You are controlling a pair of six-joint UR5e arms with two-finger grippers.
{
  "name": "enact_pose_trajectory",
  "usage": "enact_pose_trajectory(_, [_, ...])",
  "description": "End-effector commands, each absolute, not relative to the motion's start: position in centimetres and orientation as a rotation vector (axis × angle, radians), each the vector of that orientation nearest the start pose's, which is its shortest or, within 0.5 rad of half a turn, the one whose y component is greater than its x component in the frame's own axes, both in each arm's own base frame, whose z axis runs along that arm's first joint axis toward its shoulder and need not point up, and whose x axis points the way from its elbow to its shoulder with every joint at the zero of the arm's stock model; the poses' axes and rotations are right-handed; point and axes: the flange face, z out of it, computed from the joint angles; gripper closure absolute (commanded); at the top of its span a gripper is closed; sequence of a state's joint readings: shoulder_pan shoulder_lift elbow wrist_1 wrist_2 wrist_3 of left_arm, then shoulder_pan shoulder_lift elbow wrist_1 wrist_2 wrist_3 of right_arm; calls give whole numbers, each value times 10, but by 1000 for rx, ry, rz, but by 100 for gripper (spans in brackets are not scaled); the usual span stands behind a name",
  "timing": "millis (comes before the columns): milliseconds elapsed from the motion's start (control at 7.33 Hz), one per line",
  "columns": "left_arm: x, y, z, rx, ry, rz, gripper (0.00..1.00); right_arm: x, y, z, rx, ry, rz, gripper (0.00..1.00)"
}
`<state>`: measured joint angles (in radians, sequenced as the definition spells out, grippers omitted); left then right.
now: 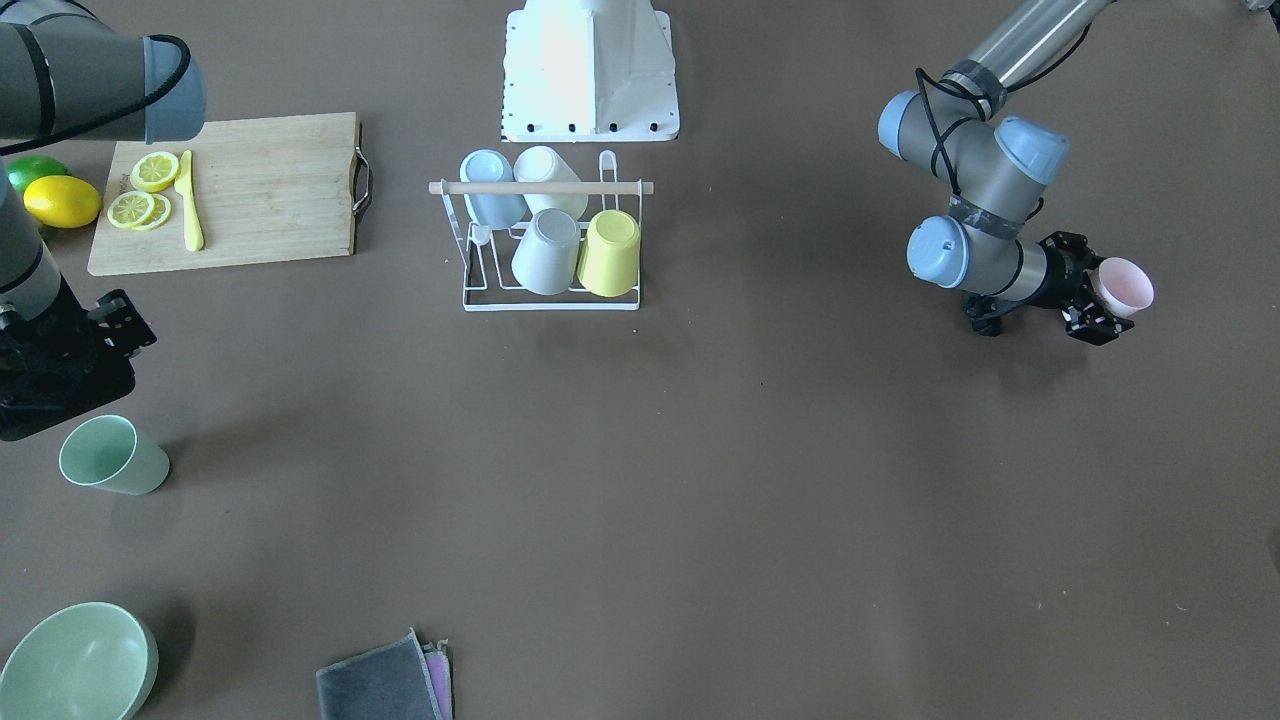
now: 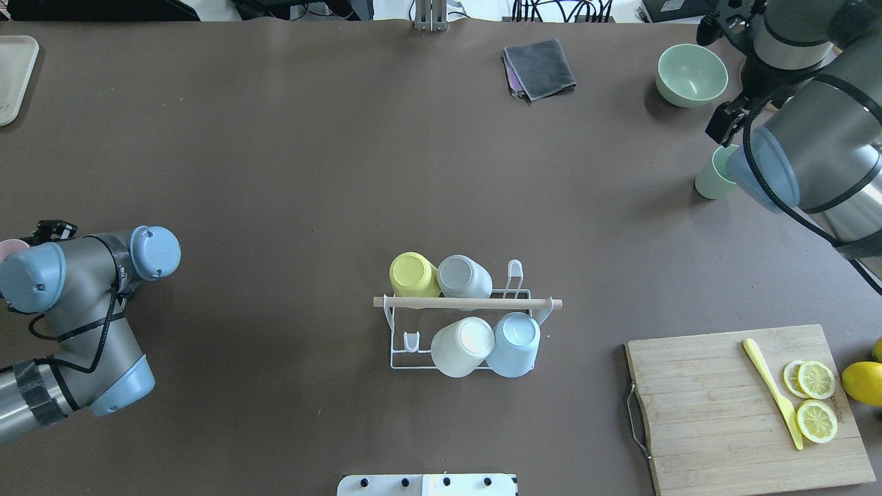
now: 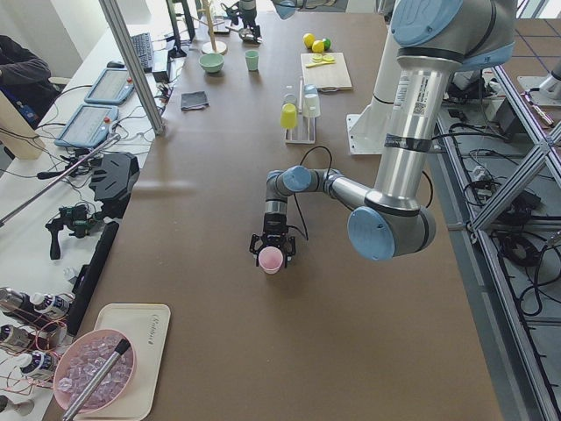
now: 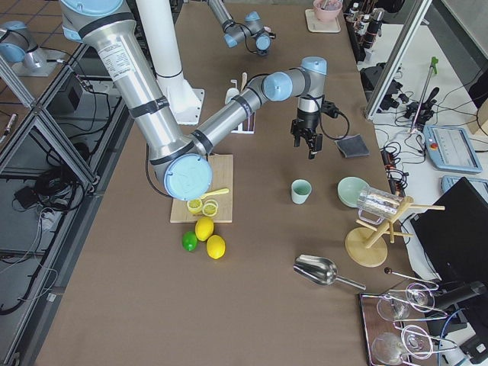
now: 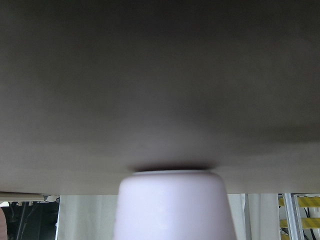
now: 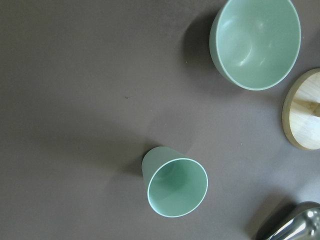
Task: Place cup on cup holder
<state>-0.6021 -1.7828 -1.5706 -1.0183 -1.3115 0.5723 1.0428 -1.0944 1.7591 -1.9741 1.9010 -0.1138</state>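
Note:
The cup holder (image 1: 552, 298) is a white wire rack with a wooden rod (image 2: 468, 302), mid-table near the robot's base. Several cups sit upside down on its prongs: blue, white, grey and yellow (image 1: 611, 252). My left gripper (image 1: 1100, 305) is open around a pink cup (image 1: 1122, 287) on the table, far from the rack; the cup also shows in the left wrist view (image 5: 172, 205). My right gripper (image 1: 110, 335) hovers beside and above an upright green cup (image 1: 112, 456) (image 6: 177, 187); its jaws are hidden.
A wooden cutting board (image 1: 260, 195) carries lemon slices and a yellow knife. A lemon (image 1: 62, 200) and a lime lie beside it. A green bowl (image 1: 75, 662) and a folded grey cloth (image 1: 385, 685) are at the far edge.

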Motion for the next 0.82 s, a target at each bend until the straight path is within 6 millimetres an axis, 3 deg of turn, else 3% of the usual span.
enact_pose_trajectory(0, [345, -430, 631, -288, -349, 1559, 3, -233, -606, 377, 185, -354, -845, 4])
enact_pose_trajectory(136, [345, -431, 631, -271, -346, 1556, 3, -242, -611, 384, 160, -354, -856, 4])
enact_pose_trajectory(273, [343, -434, 631, -249, -340, 1549, 3, -255, -631, 391, 103, -373, -874, 4])
enact_pose_trajectory(409, [339, -438, 629, -205, -330, 1534, 11, -279, -652, 382, 7, -374, -926, 4])
enact_pose_trajectory(545, [338, -445, 625, -156, -317, 1519, 25, -302, -665, 373, -60, -360, -951, 4])
enact_pose_trajectory(682, [329, -455, 622, -124, -305, 1495, 46, -315, -666, 384, -117, -341, -963, 1])
